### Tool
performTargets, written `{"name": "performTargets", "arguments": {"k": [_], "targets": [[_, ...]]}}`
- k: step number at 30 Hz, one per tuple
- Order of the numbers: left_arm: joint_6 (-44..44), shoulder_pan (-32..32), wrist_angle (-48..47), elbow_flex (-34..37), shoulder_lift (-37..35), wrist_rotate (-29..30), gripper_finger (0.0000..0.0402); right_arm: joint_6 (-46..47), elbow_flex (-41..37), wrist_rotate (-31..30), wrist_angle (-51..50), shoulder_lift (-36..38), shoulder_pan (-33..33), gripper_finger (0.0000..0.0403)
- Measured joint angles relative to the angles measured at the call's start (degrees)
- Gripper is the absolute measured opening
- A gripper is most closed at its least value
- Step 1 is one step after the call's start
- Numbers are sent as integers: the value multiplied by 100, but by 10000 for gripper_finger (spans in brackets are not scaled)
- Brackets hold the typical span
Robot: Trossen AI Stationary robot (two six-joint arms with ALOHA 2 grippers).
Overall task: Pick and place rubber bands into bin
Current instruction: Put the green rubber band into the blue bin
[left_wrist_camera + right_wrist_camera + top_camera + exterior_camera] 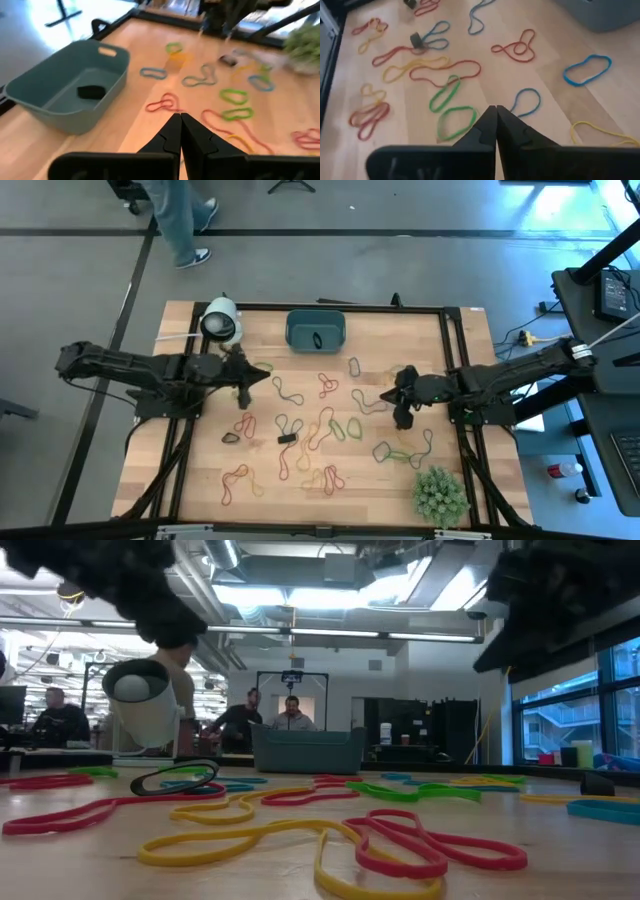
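1. A light wooden table fills the work area, a black frame running round its edges, with a person's legs visible on the floor beyond its far side.
2. Two dark arms reach in from opposite sides. The left gripper hovers near the table's left-centre, not far from the bin; the right gripper hangs over the right-hand bands. In both wrist views the fingers meet tip to tip, closed, with nothing between them.
3. A bushy green plant stands at the near right corner, and a white lamp sits at the far left, just beside the left arm.
4. The bin, a teal tray with low walls, rests at the middle of the table's far edge. One dark band already lies inside; little of the job looks done.
5. The rubber bands lie scattered flat across the centre of the table, between the two arms, in red, yellow, green, orange and blue, many twisted into figure-eights and some overlapping.
6. These bands look very light, thin and floppy. A pinch would best land across a single strand where a loop lies clear of its neighbours, fingertips pressed close to the wood; overlapping loops could lift together or slip free.
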State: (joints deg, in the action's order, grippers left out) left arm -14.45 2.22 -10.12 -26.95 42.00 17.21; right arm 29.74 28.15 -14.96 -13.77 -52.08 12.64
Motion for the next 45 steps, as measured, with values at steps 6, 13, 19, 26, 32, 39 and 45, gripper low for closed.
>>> {"name": "performTargets", "arguments": {"k": [6,13,19,26,32,39,45], "targets": [[-632,-566,-1541,-982,1231,-56,38,-503,-221,1,-106,183,1,7],[-1674,-1490,-2397,-1387,2294,-381,111,-904,-221,2,-185,184,2,6],[-1688,-2160,-2445,-1387,3061,-948,138,-593,-221,-1,-187,184,1,9],[-1780,-2761,-2439,-1385,3797,-946,130,191,-221,-1,-186,184,2,11],[-1662,-3135,-2404,-1385,4179,-922,119,650,-221,0,-185,183,0,11],[-1643,-3275,-2383,-1398,4543,-1149,99,848,-221,-2,-179,182,2,12],[-1669,-3177,-2380,-1411,4675,-1177,56,922,-221,-3,-148,182,2,12]]}}
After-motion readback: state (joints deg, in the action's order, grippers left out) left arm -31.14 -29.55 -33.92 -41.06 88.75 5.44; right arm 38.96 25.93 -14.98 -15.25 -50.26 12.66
